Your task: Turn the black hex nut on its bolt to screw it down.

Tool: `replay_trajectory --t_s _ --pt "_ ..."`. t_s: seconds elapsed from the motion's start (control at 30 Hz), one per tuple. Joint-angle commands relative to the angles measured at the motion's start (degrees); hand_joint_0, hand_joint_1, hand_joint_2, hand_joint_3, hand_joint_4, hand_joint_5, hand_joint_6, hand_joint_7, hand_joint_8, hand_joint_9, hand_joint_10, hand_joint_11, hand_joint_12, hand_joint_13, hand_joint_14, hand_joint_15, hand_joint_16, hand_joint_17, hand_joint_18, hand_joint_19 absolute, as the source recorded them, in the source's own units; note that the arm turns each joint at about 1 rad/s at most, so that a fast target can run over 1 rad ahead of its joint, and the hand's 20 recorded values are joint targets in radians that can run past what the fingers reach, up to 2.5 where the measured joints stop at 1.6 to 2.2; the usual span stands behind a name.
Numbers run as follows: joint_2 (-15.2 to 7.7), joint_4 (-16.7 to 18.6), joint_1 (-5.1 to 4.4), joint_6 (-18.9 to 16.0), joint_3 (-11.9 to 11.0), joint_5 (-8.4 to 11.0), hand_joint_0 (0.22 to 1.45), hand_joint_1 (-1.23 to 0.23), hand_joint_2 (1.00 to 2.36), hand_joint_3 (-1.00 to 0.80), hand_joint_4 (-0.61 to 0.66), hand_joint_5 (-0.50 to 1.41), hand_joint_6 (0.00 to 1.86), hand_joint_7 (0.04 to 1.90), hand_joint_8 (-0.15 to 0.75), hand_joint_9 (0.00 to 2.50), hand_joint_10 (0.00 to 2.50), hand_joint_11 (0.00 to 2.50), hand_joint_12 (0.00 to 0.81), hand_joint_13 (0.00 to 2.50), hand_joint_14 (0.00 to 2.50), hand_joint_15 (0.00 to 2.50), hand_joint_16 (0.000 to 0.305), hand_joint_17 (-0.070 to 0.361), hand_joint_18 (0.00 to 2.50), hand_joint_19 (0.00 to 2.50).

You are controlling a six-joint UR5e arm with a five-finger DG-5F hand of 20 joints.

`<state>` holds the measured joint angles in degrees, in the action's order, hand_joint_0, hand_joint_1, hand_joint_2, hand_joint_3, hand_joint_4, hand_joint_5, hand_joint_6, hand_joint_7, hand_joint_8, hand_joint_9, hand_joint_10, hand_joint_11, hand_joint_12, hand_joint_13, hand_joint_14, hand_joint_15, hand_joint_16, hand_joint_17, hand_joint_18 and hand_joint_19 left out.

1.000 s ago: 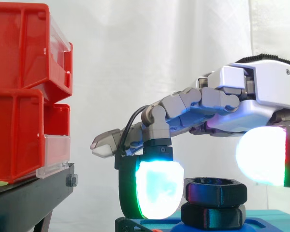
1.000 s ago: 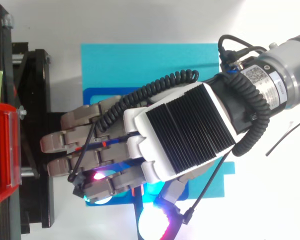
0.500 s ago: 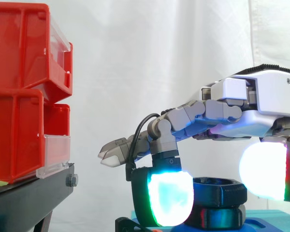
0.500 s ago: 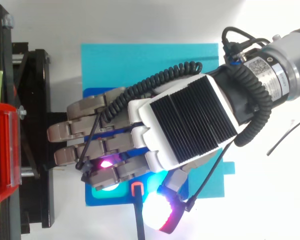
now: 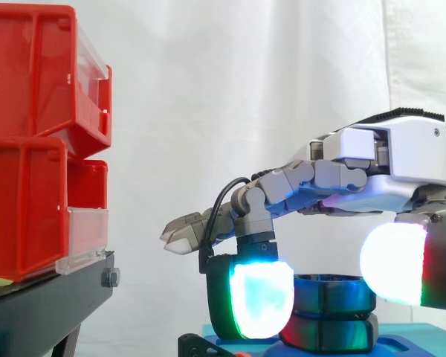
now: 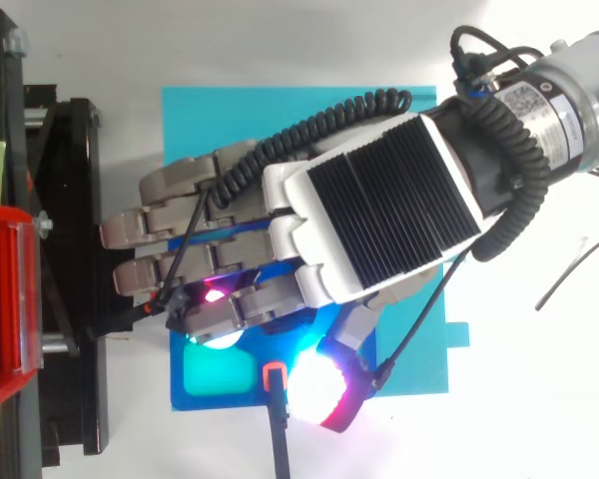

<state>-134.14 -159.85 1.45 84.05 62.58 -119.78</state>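
Observation:
The black hex nut (image 5: 333, 292) sits on its bolt, just above a second black hex piece (image 5: 328, 332) on the blue base (image 6: 212, 377). My hand (image 5: 401, 160) reaches in from the right and hovers flat over the nut. One finger curls down with its cyan pad (image 5: 260, 297) against the nut's left side. The thumb's white pad (image 5: 392, 262) stands at the nut's right side, so the nut is pinched between the two. The other fingers stretch out straight to the left. In the top view my hand (image 6: 379, 205) covers the nut.
Red bins (image 5: 30, 134) stack on a black stand (image 5: 44, 305) at the left, close to the straight fingertips. A cyan mat (image 6: 309, 110) lies under the blue base. A small orange-topped part (image 6: 274, 376) with a black lead sits at the base's near edge.
My hand has shifted right and sunk a little in the side view, and moved up the top view. The curled finger and thumb came in against the nut, whose faces look turned.

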Motion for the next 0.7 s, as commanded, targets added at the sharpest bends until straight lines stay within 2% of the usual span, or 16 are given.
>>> replay_trajectory --t_s 0.0,0.2,0.4,0.67 --pt "0.0 -0.1 0.48 0.3 0.0 -0.28 0.49 -0.27 1.00 -0.50 0.12 -0.09 0.57 1.23 0.184 0.37 0.00 0.00 0.333 0.29 0.00 0.00 0.054 0.122 0.24 0.33" --pt "0.0 -0.1 1.01 0.4 0.0 -0.63 0.48 -0.22 1.00 -0.50 0.12 -0.09 0.58 1.21 0.185 0.36 0.00 0.00 0.334 0.29 0.00 0.00 0.054 0.122 0.24 0.34" --pt "0.0 0.0 2.50 0.8 0.0 -2.56 0.48 -0.16 1.00 -0.50 0.12 -0.09 0.58 1.21 0.186 0.36 0.00 0.00 0.335 0.28 0.00 0.00 0.055 0.123 0.23 0.34" --pt "-0.1 0.2 3.73 0.9 0.0 -4.15 0.48 -0.16 1.00 -0.50 0.13 -0.09 0.58 1.21 0.185 0.36 0.00 0.00 0.336 0.28 0.00 0.00 0.055 0.123 0.23 0.34"
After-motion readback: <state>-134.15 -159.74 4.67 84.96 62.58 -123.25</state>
